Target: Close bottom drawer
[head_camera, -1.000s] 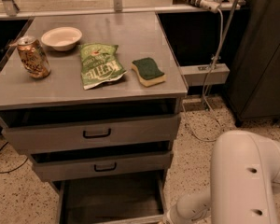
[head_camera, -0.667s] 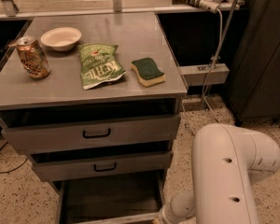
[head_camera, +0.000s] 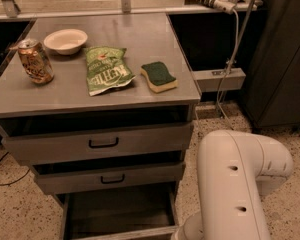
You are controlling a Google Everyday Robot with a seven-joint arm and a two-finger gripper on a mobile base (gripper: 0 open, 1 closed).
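Observation:
The bottom drawer (head_camera: 117,211) is the lowest of three grey cabinet drawers and stands pulled far out, its dark tray open to view. Its front panel (head_camera: 125,232) shows only as a thin edge at the frame's bottom, and its handle is out of view. My white arm (head_camera: 235,184) fills the lower right and reaches down beside the drawer's right front corner. My gripper is out of view, below the frame's bottom edge near that corner.
The middle drawer (head_camera: 110,178) and top drawer (head_camera: 102,143) with black handles are nearly shut. On the cabinet top (head_camera: 155,39) lie a can (head_camera: 35,60), a white bowl (head_camera: 65,40), a green chip bag (head_camera: 106,69) and a sponge (head_camera: 159,76). A dark cabinet (head_camera: 280,59) stands right.
My arm has swung left, toward the open bottom drawer's right front corner. The drawer stays pulled out.

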